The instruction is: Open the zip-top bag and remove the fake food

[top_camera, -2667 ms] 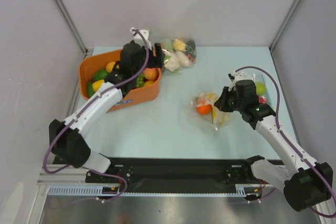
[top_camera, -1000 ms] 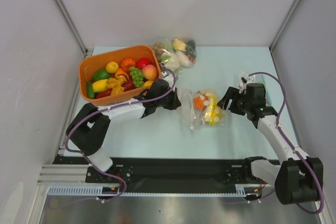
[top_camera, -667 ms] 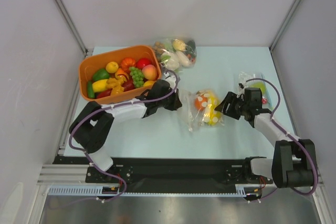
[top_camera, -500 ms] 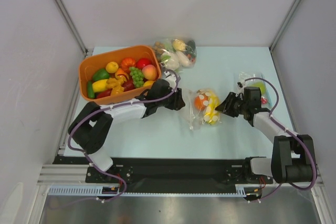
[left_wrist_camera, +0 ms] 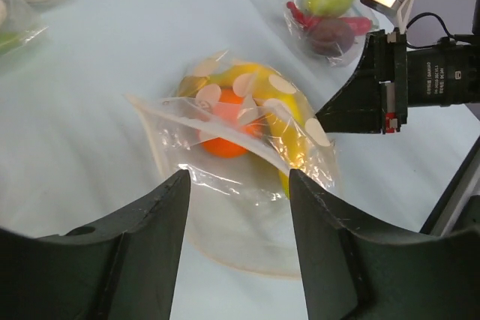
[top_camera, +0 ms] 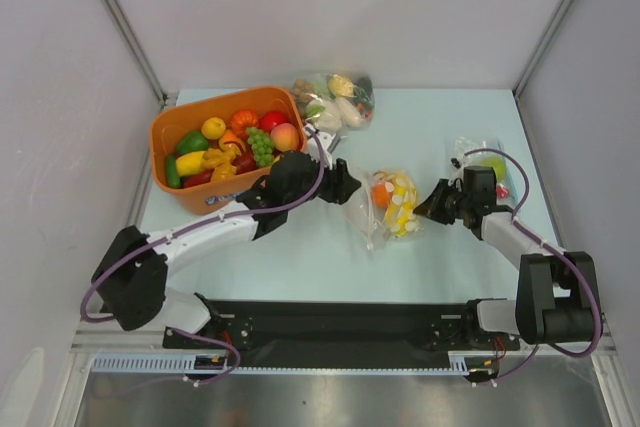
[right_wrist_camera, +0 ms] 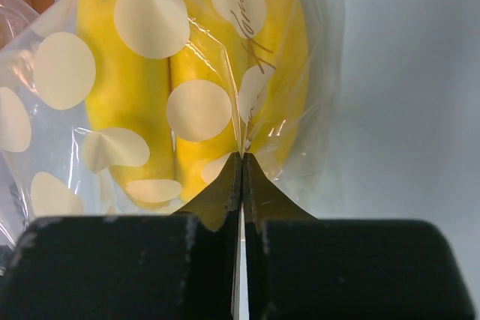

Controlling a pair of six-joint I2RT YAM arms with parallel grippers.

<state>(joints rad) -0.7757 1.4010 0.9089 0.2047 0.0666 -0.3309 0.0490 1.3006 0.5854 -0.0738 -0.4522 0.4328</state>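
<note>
The zip-top bag [top_camera: 390,209] is clear plastic printed with pale round dots, crumpled and lying on its side near the middle of the bench [top_camera: 450,127]. Through the film show a toy orange [left_wrist_camera: 225,139] and yellow bananas [right_wrist_camera: 127,95] pressed against each other; whether the zip seam is parted cannot be told. The right pincer [right_wrist_camera: 241,157] is closed, its two black fingers pinching a fold of the bag's right edge just beside the bananas. The left pincer [left_wrist_camera: 238,175] stands half open and well above the bench at the bag's left side, holding nothing. An orange tub [top_camera: 165,132] at the left rear is heaped with toy fruit and vegetables, green grapes [top_camera: 261,144] among them. A second bag [top_camera: 335,102] of pale pieces lies behind the tub's far corner, and a third bag [left_wrist_camera: 330,5] with a green fruit and dark red pieces lies near the right edge, just behind the right arm. White walls close the bench on three sides. The broadest bare stretches lie in front of the dotted bag and at the rear right.
</note>
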